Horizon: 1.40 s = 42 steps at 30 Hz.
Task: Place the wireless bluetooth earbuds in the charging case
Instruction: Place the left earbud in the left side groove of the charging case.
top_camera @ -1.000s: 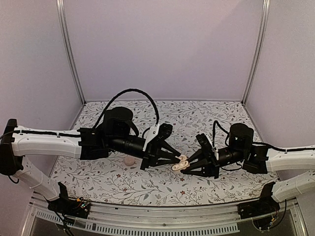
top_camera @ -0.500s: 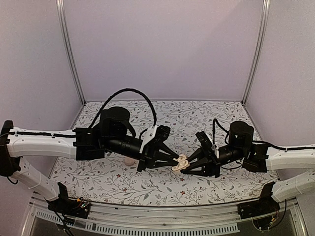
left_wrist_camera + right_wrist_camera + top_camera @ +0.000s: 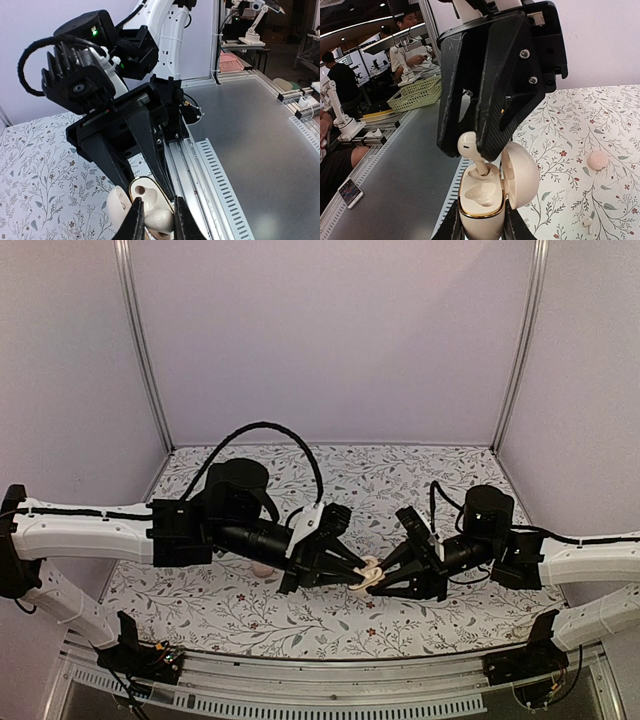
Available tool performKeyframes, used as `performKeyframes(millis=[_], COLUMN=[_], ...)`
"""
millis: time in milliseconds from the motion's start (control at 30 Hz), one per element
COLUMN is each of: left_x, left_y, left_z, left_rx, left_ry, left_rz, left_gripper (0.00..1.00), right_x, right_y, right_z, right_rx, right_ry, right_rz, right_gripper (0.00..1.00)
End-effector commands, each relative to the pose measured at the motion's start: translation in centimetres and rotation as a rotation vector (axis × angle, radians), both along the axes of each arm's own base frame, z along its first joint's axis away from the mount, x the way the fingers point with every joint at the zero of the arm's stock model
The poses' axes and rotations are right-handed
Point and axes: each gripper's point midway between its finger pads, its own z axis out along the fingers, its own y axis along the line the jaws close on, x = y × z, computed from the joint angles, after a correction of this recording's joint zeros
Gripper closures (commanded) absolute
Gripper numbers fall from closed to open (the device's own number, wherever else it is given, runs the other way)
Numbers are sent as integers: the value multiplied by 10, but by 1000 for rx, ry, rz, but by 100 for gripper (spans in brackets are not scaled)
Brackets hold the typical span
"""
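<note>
My right gripper (image 3: 480,212) is shut on the base of the charging case (image 3: 479,202), a cream clamshell with a gold rim, held upright above the table. Its lid (image 3: 521,175) stands open to the right. My left gripper (image 3: 157,200) is shut on a cream stemmed earbud (image 3: 469,145), and the stem tip sits in the case's far slot. The near slot is empty. In the top view both grippers, left (image 3: 360,566) and right (image 3: 388,576), meet at the case (image 3: 372,581) over the table's middle front. In the left wrist view the earbud (image 3: 161,221) sits between my fingers over the open case (image 3: 142,191).
A pale pink rounded lump (image 3: 597,160) lies on the floral table cover, also in the top view (image 3: 262,569) behind the left arm. A small stemmed earbud (image 3: 587,223) lies on the cover near it. The table's metal front rail (image 3: 210,170) runs close below.
My left gripper has moved slightly toward the front with the earbud, closing the gap to the case. The earbud's stem now touches the case's slot. The right gripper has barely moved.
</note>
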Motion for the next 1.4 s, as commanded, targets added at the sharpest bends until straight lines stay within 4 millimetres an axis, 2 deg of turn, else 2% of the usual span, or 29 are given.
performKeyframes(millis=[0,200,767,867,1233,1367], left_x=[-6,-6,-15,-13,-4,-3], left_y=[-1,-2,1,2,0,2], left_z=[3,-5,4,-6,-6,-2], left_rx=[7,35,14,57,68,58], left_ry=[-13,-18,-52,-42,-63,-73], left_rz=[-16,-20,-81,-70,-26,-14], left_gripper=[88,88,87,86,69,65], right_x=[-4,-8,-16,-18,-19,-19], right_y=[3,2,1,1,2,2], right_z=[19,26,34,35,36,36], right_rx=[46,62,74,73,70,70], right_ry=[-21,-25,-19,-14,-13,-14], right_rz=[27,50,114,132,141,135], right_gripper=[80,81,82,83,83,83])
